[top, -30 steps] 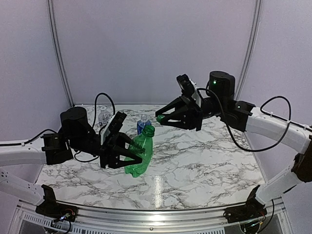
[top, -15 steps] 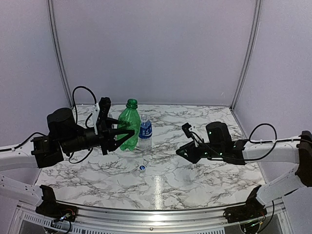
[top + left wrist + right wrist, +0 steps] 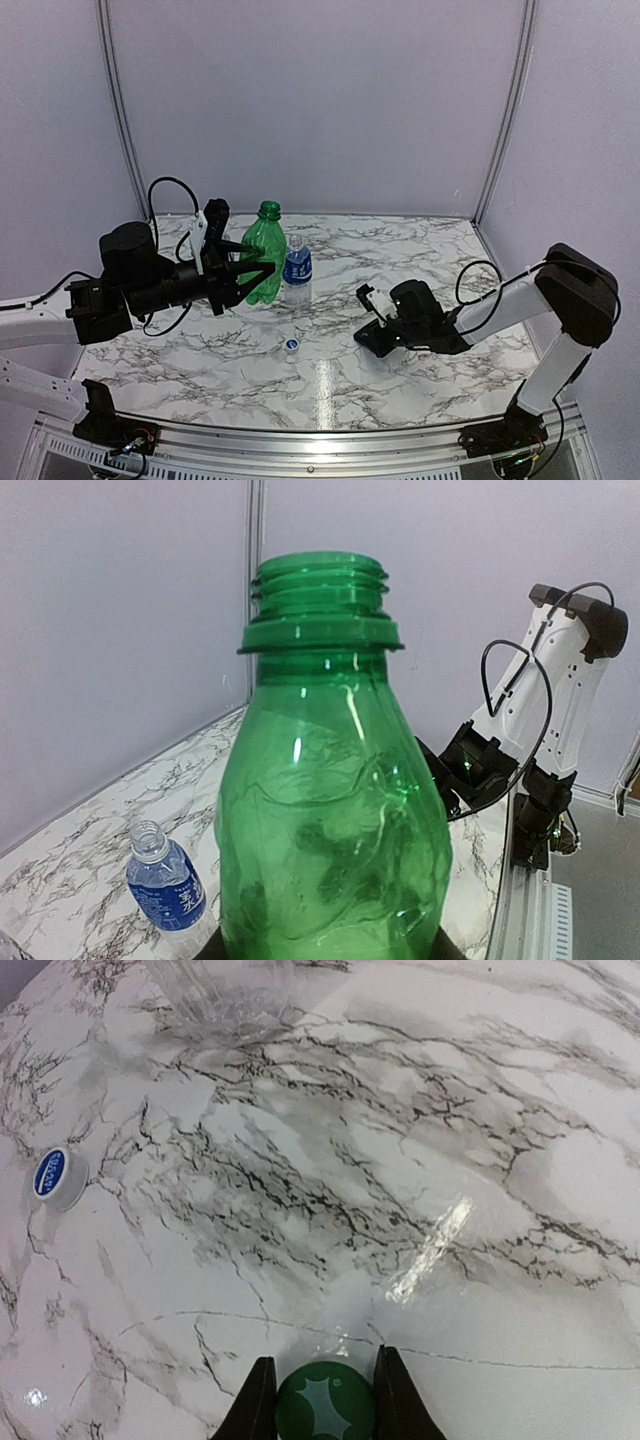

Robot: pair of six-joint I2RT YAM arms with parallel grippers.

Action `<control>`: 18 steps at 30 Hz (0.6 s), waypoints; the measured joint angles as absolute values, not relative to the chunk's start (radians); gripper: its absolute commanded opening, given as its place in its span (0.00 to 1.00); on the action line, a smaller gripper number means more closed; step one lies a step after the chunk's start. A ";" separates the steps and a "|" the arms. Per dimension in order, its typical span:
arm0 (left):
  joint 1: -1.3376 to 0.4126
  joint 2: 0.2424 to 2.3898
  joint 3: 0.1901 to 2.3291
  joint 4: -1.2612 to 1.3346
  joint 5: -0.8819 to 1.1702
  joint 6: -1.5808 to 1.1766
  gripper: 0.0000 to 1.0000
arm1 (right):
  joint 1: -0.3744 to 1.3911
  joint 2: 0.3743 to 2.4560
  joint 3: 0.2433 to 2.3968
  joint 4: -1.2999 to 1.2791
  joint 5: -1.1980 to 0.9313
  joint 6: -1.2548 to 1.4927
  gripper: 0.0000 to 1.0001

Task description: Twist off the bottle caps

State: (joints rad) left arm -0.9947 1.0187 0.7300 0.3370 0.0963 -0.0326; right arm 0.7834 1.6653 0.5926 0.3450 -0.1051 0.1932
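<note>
The all-green bottle [image 3: 264, 256] is held upright in the air at the left with its neck open. My left gripper [image 3: 252, 272] is shut on its body, and the bottle [image 3: 332, 810] fills the left wrist view. Next to it stands the blue-label bottle [image 3: 297, 267] [image 3: 165, 888], also without a cap. A blue cap [image 3: 291, 345] [image 3: 55, 1175] lies on the marble table [image 3: 430, 260]. My right gripper [image 3: 364, 337] is down at the table surface, right of the blue cap. Its fingers [image 3: 258, 1405] are shut on the green cap [image 3: 325, 1404], seen from above.
A clear bottle's base [image 3: 230, 1000] shows at the top of the right wrist view. The left arm's cable [image 3: 165, 190] loops up left of the green bottle. Purple walls [image 3: 320, 100] close in the back and sides.
The left gripper has brought the green bottle from a tilted hold over the table to upright at the left. The right gripper came down from high up to the table with the green cap.
</note>
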 measured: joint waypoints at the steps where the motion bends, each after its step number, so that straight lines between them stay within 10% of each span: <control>1: -0.994 1.019 0.730 0.337 0.094 -0.032 0.14 | 0.790 1.675 0.594 0.356 -0.097 0.190 0.14; 18: -0.994 1.023 0.721 0.330 0.067 -0.009 0.15 | 0.838 1.547 0.626 0.259 -0.047 0.159 0.87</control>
State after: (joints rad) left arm -0.9943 1.0225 0.7212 0.3302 0.0669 -0.0086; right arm 0.8383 1.5467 0.6258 0.2588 -0.0471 0.1585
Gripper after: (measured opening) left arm 0.379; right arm 0.803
